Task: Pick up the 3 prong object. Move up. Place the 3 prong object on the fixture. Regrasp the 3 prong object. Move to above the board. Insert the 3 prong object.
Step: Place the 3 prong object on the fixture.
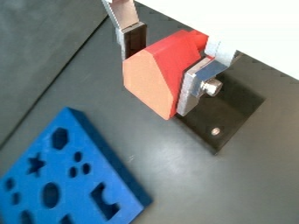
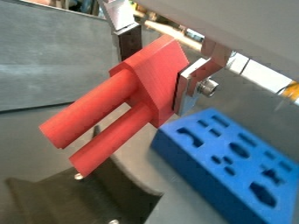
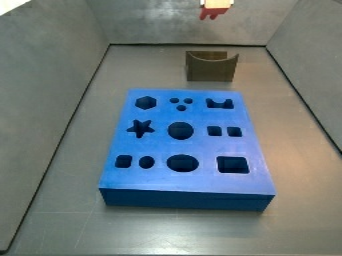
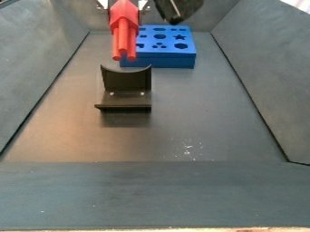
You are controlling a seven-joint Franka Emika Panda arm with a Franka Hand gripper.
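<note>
Your pincer (image 2: 158,66) is clamped on the 3 prong object (image 2: 117,105), its silver fingers (image 2: 193,83) pressing the block end from both sides while the long red prongs hang free below. In a side view the red piece (image 4: 122,32) hangs in the air directly over the fixture (image 4: 125,89), prongs pointing down toward its notch, with a clear gap between them. That lineup makes sense: the notch is where you would set the piece down so you can let go and take a better hold (the present grip leaves the prongs dangling away from the pincer). I judge you are at the top of the lift, with placement on the fixture (image 3: 211,66) next. The board (image 3: 185,147) lies flat on the floor, well apart from the fixture, its cutouts unfilled.
</note>
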